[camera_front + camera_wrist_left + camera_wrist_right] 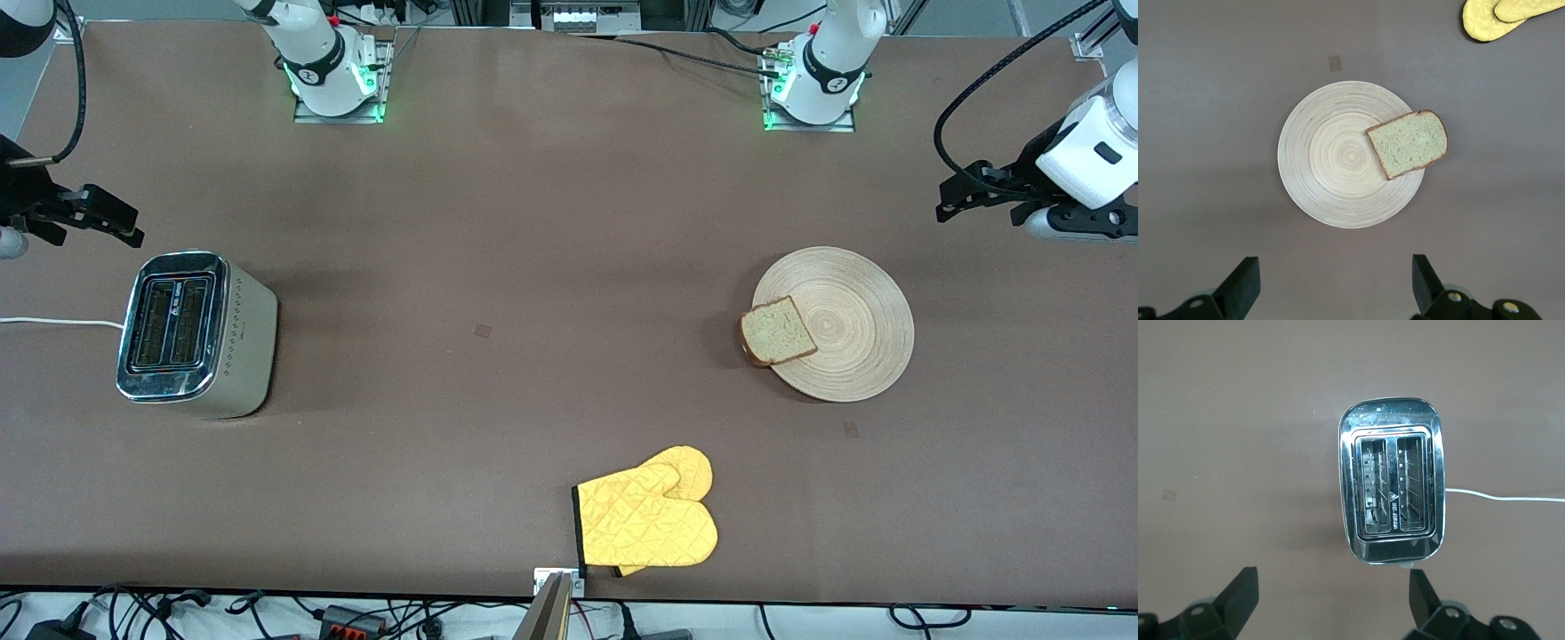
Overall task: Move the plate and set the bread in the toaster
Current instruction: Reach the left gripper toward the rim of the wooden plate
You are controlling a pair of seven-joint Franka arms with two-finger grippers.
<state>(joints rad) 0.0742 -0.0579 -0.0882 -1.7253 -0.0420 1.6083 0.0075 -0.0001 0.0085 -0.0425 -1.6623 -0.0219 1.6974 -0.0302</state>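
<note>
Table (533, 267): brown, bearing every item; both arms waiting aloft at its two ends.

Plate (845, 324): light-wood, ring-grained, toward the left arm's end of the table. Risk, as a judgement: sliding or tipping under a rim pinch, the rim lying flush on the table; any jolt likely to shed the overhanging slice.

Toaster (191, 333): chrome-topped, two slots facing up and empty, white cord (53, 322) trailing off the right arm's end; well apart from the plate. Risk: slice caught on a slot edge if lowered tilted or off-centre.

Oven mitts (649, 520): yellow pair, nearer the front camera than the plate; uninvolved.

Left end effector (1331, 293): released, fingers spread wide, hovering over bare table at the plate's 1 o'clock in the front view.

Right end effector (1331, 607): released likewise, hovering at the toaster's 11 o'clock in the front view.

Bread (778, 331): speckled slice, dark crust, lying flat at the plate's 9 o'clock edge, partly overhanging the rim; untouched, well apart from both end effectors.
</note>
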